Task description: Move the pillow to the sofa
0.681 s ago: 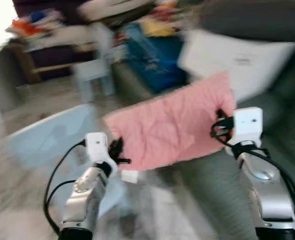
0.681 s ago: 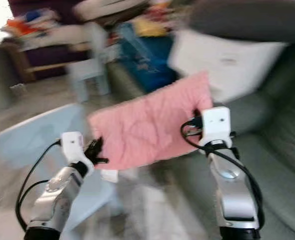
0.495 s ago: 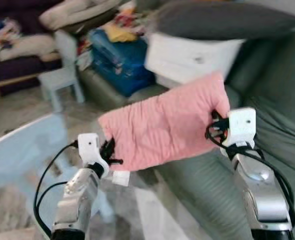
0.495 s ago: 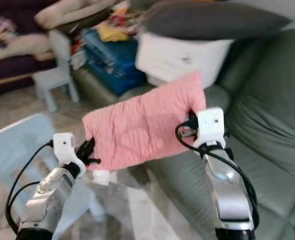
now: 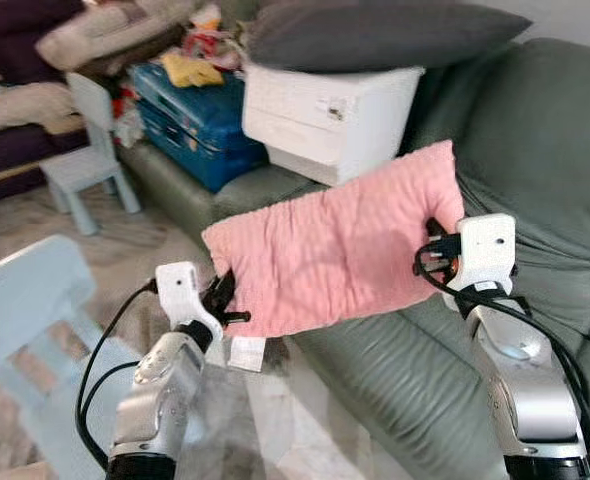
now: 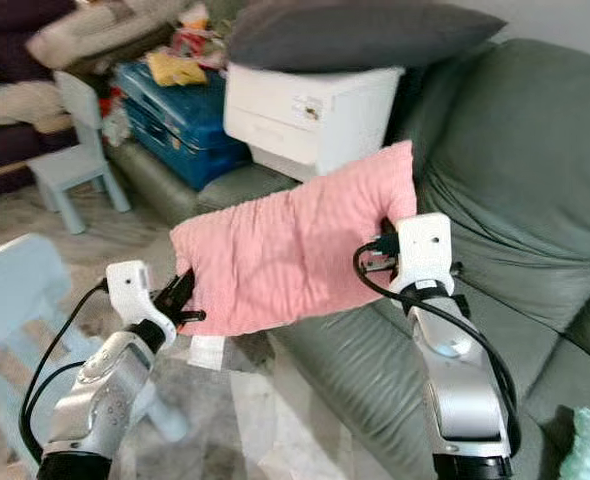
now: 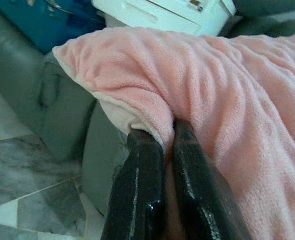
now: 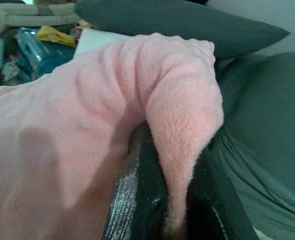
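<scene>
Pink pillow (image 5: pixel 335 255) up in air between both arms, hanging over front edge of green sofa (image 5: pixel 535 130), not down yet.

Left claw (image 5: pixel 227 300) pinched tight on lower corner, right claw (image 5: pixel 437 250) clamped on opposite edge.

Looks light, floppy, fleecy; sags in middle, so probably grippy, nothing to break. Corners/edges seem best hold.

Count: one pink pillow, one grey cushion (image 5: pixel 375 35), one white box (image 5: pixel 330 105), one blue suitcase (image 5: pixel 190 110).

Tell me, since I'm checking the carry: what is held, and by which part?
The pink pillow, held in the air: left gripper pinches its lower left corner, right gripper its right edge.
</scene>
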Available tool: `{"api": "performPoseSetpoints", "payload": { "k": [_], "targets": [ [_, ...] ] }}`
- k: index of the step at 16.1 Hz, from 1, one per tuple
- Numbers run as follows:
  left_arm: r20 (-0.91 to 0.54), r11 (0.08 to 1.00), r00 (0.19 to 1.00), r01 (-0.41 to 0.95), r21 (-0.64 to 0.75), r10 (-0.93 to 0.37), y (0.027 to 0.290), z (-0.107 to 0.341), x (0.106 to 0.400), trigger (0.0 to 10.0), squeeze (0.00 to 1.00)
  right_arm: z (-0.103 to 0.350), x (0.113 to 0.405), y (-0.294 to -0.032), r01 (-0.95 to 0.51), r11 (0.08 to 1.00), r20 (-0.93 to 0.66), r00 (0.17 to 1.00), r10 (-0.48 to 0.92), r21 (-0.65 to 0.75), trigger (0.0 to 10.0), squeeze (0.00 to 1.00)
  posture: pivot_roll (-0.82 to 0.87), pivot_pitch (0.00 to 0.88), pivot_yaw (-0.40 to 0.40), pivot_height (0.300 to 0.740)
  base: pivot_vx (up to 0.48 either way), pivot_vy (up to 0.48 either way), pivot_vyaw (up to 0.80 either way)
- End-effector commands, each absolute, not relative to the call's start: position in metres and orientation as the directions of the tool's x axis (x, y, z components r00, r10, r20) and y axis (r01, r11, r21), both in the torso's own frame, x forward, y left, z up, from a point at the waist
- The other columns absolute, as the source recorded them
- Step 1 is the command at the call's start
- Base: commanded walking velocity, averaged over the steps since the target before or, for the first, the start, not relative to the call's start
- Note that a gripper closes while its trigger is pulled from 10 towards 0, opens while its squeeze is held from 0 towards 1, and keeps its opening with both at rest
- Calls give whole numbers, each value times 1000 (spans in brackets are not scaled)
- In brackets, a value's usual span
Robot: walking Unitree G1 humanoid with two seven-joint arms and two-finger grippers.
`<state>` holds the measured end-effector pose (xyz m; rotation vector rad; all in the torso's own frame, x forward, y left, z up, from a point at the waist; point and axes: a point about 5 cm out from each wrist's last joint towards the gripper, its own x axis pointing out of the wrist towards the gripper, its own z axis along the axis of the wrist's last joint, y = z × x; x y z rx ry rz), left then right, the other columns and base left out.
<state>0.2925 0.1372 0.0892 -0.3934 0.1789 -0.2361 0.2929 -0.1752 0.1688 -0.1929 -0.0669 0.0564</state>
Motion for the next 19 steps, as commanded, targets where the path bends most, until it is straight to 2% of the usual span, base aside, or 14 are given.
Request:
{"api": "performPoseSetpoints", "payload": {
  "k": [1, 5, 14, 19],
  "targets": [
    [-95, 893, 957, 217, -394, -275, 137, 98, 295, 10000, 0, 178, 294, -172, -58, 979, 103, 992, 79, -195, 10000, 0, -89, 0, 10, 740, 0, 0, 0],
    [-83, 887, 954, 233, -399, -288, 138, 99, 294, 10000, 0, 177, 294, -170, -57, 980, 102, 992, 78, -189, 10000, 0, -85, 0, 14, 740, 225, 225, -227],
    [-84, 881, 948, 248, -403, -306, 136, 98, 292, 10000, 0, 176, 293, -170, -57, 980, 95, 993, 76, -188, 10000, 0, -85, 0, 15, 740, 350, 328, -788],
    [-95, 879, 944, 253, -404, -316, 134, 97, 290, 10000, 0, 175, 293, -169, -60, 980, 93, 993, 78, -189, 10000, 0, -86, 0, 12, 740, 384, 214, -800]
  ]
}}
